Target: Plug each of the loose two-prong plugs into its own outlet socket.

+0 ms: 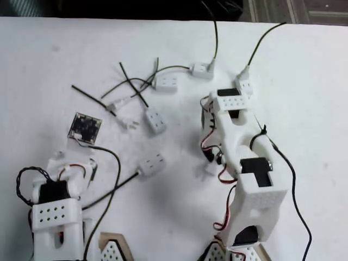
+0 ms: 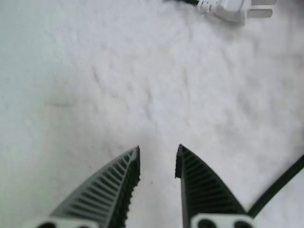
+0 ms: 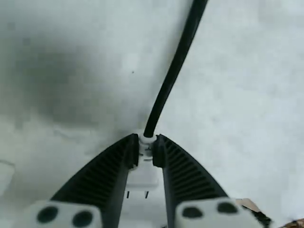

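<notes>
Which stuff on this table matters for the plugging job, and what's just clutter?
Job:
- loose plug
- socket blocks
- corded plug, gripped by the right tool
- left tool, open

Clutter:
- none

Tangled cords [image 1: 133,85] (sockets [image 1: 155,120] among them) block the table's [image 1: 43,65] middle.

this is looking like a robotics lab or workshop: two white printed arms [image 1: 244,157] with exposed wiring are sitting on a white surface [image 1: 43,54], and a bare circuit board [image 1: 85,128] is mounted on the left arm, among loose outlet sockets [image 1: 151,164], plugs [image 2: 232,9] and cords [image 3: 174,66].
</notes>
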